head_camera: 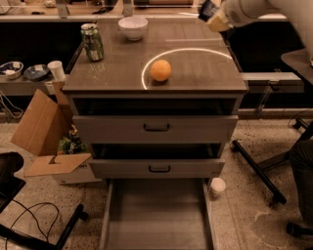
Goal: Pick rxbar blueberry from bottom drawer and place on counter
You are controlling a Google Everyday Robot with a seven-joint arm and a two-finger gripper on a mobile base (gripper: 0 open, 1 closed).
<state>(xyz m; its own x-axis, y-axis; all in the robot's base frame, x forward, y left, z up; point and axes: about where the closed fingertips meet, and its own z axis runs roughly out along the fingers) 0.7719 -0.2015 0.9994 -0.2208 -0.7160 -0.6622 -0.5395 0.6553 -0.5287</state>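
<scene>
My gripper (213, 16) hangs over the back right corner of the counter (117, 68), at the top of the camera view. It is shut on the rxbar blueberry (207, 9), a small dark navy bar that sticks out to the left of the gripper, held above the counter top. The bottom drawer (156, 215) is pulled out at the bottom of the view, and its grey floor is bare. The ring of reflected light lies on the counter's right half.
An orange (160, 70) sits mid-counter, a green can (92, 42) at the back left, a white bowl (133, 27) at the back. The two upper drawers are ajar. A cardboard box (41, 129) stands left, a white cup (217, 186) and chair legs (261, 173) right.
</scene>
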